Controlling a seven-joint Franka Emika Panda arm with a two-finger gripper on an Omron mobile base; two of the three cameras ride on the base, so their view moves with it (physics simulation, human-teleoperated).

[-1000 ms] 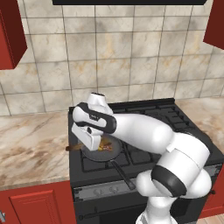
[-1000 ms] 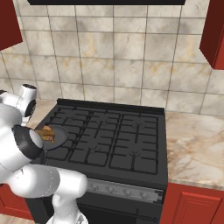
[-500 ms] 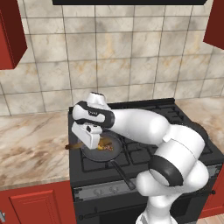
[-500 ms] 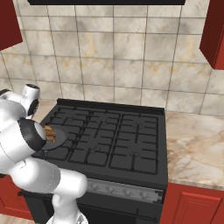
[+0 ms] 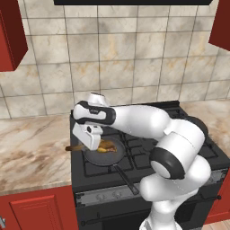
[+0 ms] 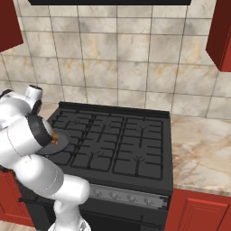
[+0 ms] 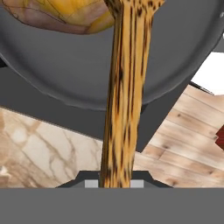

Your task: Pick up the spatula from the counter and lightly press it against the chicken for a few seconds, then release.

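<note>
Front-left burner: dark round frying pan (image 5: 104, 158) sits on the black gas stove (image 6: 118, 145). Its long dark handle (image 5: 124, 178) points toward the stove's front edge.
Chicken: golden-brown piece of chicken (image 7: 61, 15) lies inside the pan, away from the near rim.
Spatula: speckled wooden spatula (image 7: 124, 87) is off the counter and in the grip. Its shaft runs from the finger tips across the pan's near rim and over the pan floor, and its far end meets the chicken at the top of the hand view. Whether it presses or merely touches cannot be told.
Gripper: white two-finger gripper (image 5: 91, 144) is low over the pan's left side, jaws pinched together on the spatula's shaft.
Edges: in the left base view the spatula's butt pokes out past the hand to about the seam between the stove and the beige marble counter (image 5: 31, 148). In the hand view the pan rim overlaps the stove's dark top, with counter to one side and light wooden floor (image 7: 183, 131) beyond the stove's corner.
Open room: the counter runs left from the seam and back to the tiled wall (image 5: 112, 58). The other burner grates stretch away to the right. A red wall cabinet (image 5: 10, 36) hangs well above the hand.
</note>
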